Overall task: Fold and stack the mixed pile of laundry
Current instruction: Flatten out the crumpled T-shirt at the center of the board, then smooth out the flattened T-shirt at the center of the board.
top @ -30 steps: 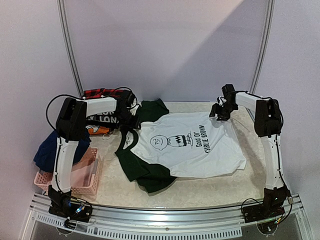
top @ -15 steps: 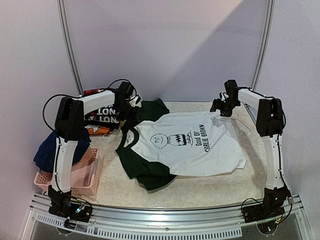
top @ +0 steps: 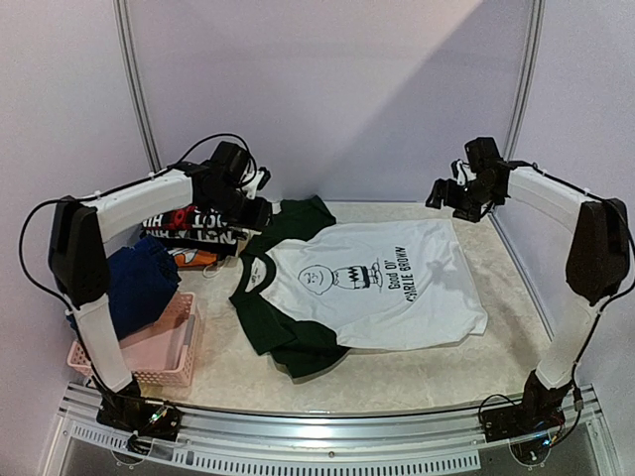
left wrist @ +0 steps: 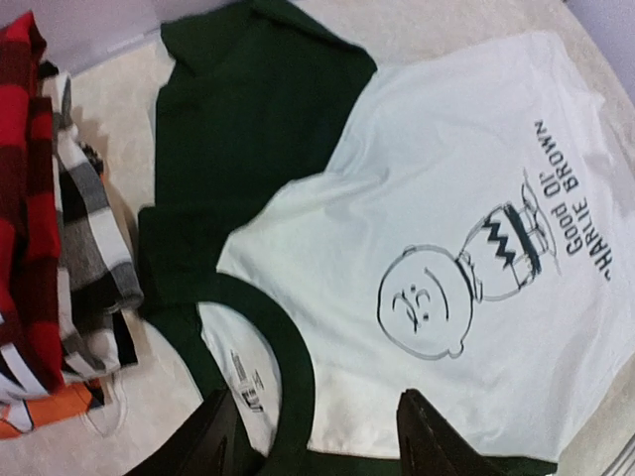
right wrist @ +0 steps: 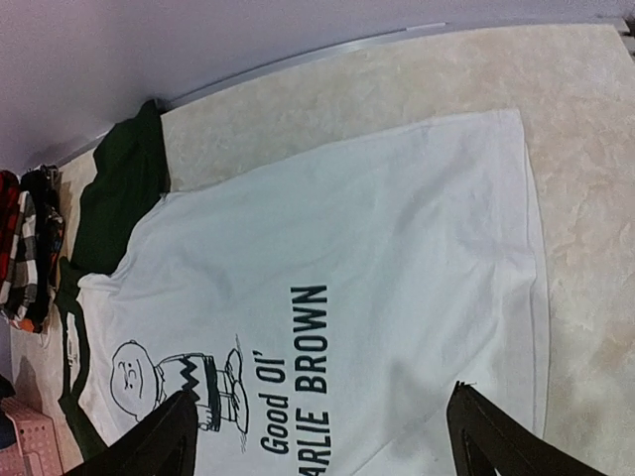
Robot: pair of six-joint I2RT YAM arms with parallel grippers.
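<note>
- In the top view the light is soft and even, and a paler, warmer diagonal band crosses the back wall.
- Faint, soft-edged shadows rim the white T-shirt on the table.
- The left wrist view is slightly blurred. The fingers of the left tool are dark and out of focus.
- The right wrist view is soft, with the shirt's white nearly washed out. The right tool shows only as dark silhouettes.

The pale marbled table carried a white T-shirt with dark green sleeves, spread flat near its middle, print up. A stack of clothes sat at the far left, just beside one sleeve. A pink basket stood at the near left.
</note>
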